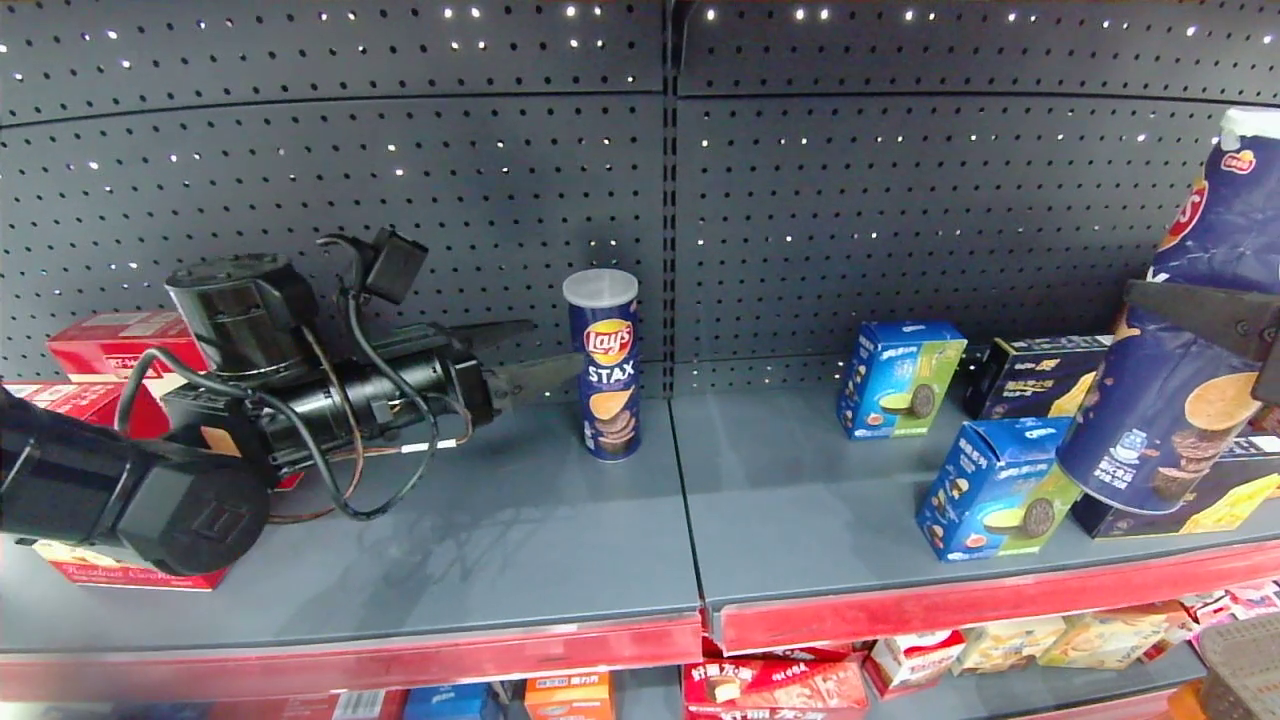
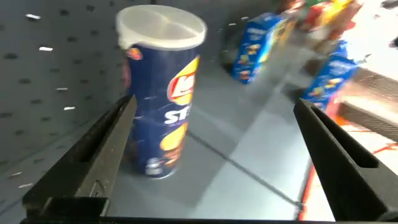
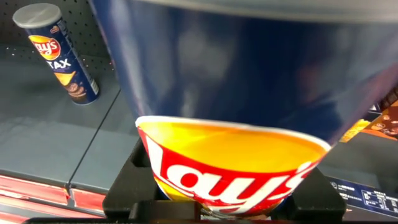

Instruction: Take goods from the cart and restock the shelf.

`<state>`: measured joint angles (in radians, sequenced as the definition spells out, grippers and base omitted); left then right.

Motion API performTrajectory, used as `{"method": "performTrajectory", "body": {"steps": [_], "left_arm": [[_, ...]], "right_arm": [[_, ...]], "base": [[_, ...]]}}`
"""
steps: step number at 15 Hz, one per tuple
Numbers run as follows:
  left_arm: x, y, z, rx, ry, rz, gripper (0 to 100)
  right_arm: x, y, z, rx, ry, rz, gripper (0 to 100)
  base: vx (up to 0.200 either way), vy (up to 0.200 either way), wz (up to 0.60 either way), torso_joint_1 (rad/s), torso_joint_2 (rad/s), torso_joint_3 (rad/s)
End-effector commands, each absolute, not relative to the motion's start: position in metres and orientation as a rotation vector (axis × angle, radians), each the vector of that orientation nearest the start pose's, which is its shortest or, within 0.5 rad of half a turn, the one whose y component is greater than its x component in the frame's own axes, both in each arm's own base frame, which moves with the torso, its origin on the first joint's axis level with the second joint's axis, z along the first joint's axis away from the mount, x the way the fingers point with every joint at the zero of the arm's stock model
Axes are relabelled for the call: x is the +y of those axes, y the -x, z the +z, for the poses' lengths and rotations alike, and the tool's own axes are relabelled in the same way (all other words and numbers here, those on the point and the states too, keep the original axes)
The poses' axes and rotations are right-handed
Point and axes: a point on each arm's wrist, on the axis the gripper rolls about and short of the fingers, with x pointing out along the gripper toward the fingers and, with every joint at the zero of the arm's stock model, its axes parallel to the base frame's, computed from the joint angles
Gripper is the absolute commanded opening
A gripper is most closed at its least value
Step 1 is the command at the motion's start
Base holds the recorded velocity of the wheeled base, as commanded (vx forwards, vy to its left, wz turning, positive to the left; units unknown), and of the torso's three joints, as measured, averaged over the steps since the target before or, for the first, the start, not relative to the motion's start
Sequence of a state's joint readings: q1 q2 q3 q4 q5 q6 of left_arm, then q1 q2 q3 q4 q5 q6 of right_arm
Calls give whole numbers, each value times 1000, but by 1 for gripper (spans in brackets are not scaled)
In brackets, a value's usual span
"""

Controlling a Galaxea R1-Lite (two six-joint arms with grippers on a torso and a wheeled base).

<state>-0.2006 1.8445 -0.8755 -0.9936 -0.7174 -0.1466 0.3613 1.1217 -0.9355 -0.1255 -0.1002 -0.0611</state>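
**Can to place, another to back away from**

The bigger job is the chip can (image 1: 1180,420). My right claw (image 1: 1200,320) is clamped on it, and it hangs tilted over the boxes at the right end of the shelf (image 1: 500,560). I judge the best spot to be the bare stretch between the other can and the blue boxes. I would carry the can over there before lowering it, set its base flat, and let go only once it stands. Coming straight down here would knock the boxes.

The other chip can (image 1: 604,370) stands upright near the back of the shelf, just beside the seam between the two shelf boards. My left claw (image 1: 555,348) lies level with its jaws apart and its tips just beside the can, not gripping it. I would draw that arm straight back along its own line, since a sideways nudge could topple so tall and narrow a can.

Behind the shelf is a dark pegboard wall (image 1: 900,200), and a lower shelf (image 1: 640,690) below holds more packets. To the right stand dark boxes (image 1: 1040,375) and two blue cookie boxes (image 1: 900,378), one of them nearer the front edge. Red boxes (image 1: 110,345) sit at the left, behind my arm.
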Motion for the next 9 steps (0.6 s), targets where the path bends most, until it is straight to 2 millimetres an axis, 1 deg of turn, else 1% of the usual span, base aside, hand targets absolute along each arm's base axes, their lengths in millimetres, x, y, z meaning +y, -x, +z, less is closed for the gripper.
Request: {"method": "performTrajectory", "body": {"steps": [1,3,6,7,8,9], "left_arm": [[-83,-342,180,66,139,-919,100],[-81,-353,171,82,141,-933,100],[-80,-369,161,86,134,-928,100],[-80,-369,161,86,134,-928,100],[-82,-383,157,74,126,-929,100],[-84,-392,156,62,121,-930,100]], "right_arm": [[54,-148,307,49,74,265,0],[57,-147,313,29,70,282,0],[62,-153,324,7,65,293,0],[62,-153,324,7,65,293,0],[64,-157,327,10,66,300,0],[66,-159,327,13,67,307,0]], "base": [[0,0,0,0,0,0],[0,0,0,0,0,0],[0,0,0,0,0,0],[0,0,0,0,0,0],[0,0,0,0,0,0],[0,0,0,0,0,0]]}}
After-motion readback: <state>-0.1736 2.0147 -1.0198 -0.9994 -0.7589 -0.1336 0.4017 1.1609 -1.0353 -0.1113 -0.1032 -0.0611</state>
